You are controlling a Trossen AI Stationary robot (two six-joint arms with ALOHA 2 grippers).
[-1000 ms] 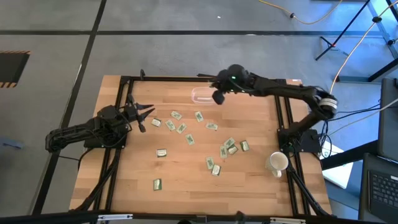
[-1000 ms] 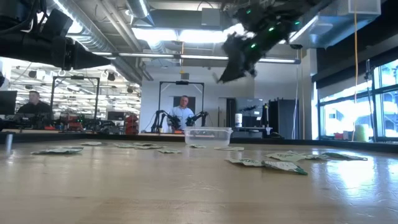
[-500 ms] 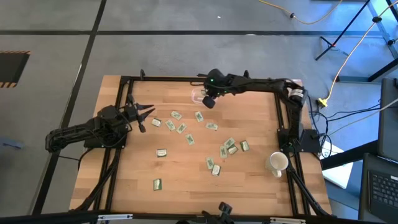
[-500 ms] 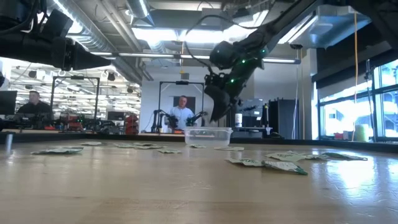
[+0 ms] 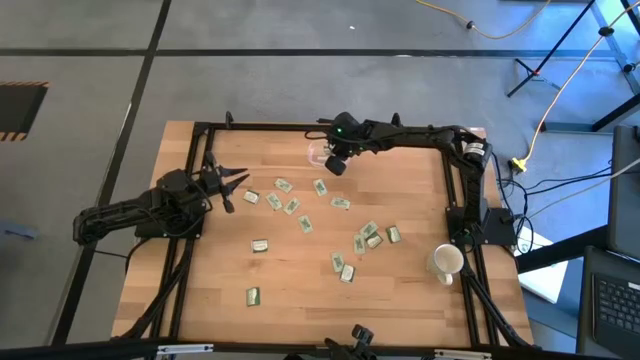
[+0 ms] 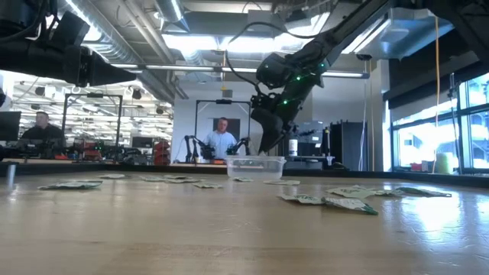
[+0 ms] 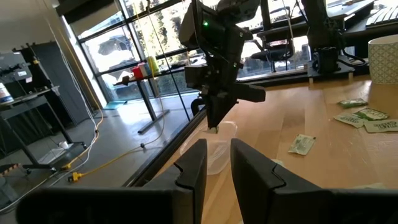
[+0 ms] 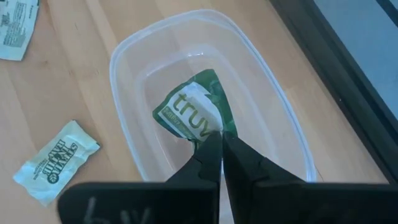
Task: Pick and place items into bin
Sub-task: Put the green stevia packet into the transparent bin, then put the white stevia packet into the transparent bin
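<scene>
My right gripper (image 5: 335,164) hangs over the clear bin (image 5: 320,152) near the table's far edge, shut on a green and white packet (image 8: 191,113). The low view shows that gripper (image 6: 263,147) just above the bin's rim (image 6: 256,159). Several more packets (image 5: 345,232) lie flat across the middle of the table. My left gripper (image 5: 228,186) waits open near the table's left edge, above the wood, touching nothing. My right gripper pinches the packet's edge (image 8: 219,129) between its two fingertips (image 8: 210,148), coming from above and pointing down. The packet hangs tilted below the fingers inside the bin's outline (image 8: 124,59). Whether it touches the bin's floor, I cannot tell.
A white cup (image 5: 446,262) stands near the table's right near corner. Two packets (image 8: 55,163) lie on the wood just beside the bin. A black frame rail (image 5: 300,126) runs along the far edge behind the bin. People sit in the room beyond.
My right gripper has moved toward the table's left edge and down, from high beside the bin to just over it, and has kept shut on the packet. In the last half second it has sunk only slightly.
</scene>
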